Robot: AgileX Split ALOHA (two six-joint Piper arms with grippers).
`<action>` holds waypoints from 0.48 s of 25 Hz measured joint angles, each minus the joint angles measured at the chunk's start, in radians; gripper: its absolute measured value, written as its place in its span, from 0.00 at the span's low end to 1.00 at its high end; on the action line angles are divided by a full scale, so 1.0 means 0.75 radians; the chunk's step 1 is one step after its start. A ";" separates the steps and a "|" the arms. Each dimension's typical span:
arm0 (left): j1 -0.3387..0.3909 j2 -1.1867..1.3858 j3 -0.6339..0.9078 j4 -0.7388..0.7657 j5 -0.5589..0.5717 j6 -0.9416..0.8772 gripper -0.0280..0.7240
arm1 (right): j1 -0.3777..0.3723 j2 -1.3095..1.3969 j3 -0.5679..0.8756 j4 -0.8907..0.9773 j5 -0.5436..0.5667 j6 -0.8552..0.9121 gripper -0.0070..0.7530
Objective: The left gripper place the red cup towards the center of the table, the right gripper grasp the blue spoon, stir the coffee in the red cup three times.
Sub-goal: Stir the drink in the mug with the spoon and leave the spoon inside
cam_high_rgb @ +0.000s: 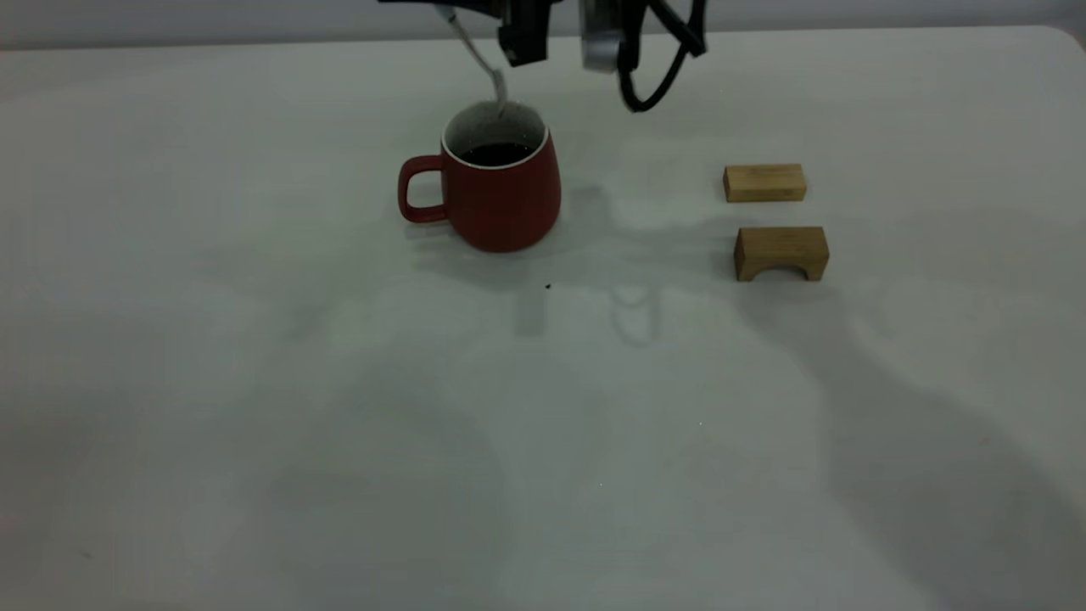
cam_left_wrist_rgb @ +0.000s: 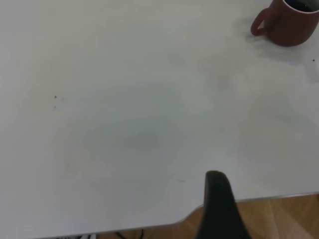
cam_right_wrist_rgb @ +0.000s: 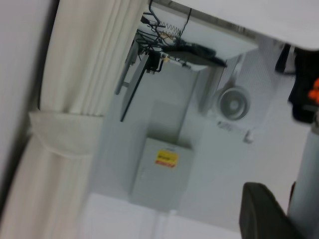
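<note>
The red cup [cam_high_rgb: 501,199] stands upright near the middle of the table [cam_high_rgb: 254,382], handle to the left, with dark coffee [cam_high_rgb: 496,154] inside. The blue spoon [cam_high_rgb: 482,61] hangs tilted over it, its grey bowl at the cup's far rim, above the coffee. My right gripper [cam_high_rgb: 458,7] holds the spoon's top at the upper edge of the exterior view, mostly cut off. In the left wrist view the cup [cam_left_wrist_rgb: 291,25] sits far off, and one black finger [cam_left_wrist_rgb: 219,209] of my left gripper shows over the table's edge.
Two wooden blocks lie right of the cup: a flat one [cam_high_rgb: 764,182] and an arched one [cam_high_rgb: 780,253]. A black cable [cam_high_rgb: 662,76] loops down to the right of the cup. A tiny dark speck [cam_high_rgb: 547,287] marks the tabletop.
</note>
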State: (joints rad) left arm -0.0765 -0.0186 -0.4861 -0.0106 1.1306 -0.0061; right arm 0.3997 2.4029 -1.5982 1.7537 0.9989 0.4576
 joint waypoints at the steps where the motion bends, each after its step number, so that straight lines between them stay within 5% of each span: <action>1: 0.000 0.000 0.000 0.000 0.000 0.000 0.77 | 0.000 0.035 -0.046 0.000 0.008 0.044 0.18; 12: 0.000 0.000 0.000 0.000 0.000 0.008 0.77 | -0.059 0.321 -0.301 -0.001 0.031 0.254 0.18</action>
State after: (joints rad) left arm -0.0765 -0.0186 -0.4861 -0.0106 1.1306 0.0000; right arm 0.3554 2.6434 -1.8239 1.7529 1.0221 0.6479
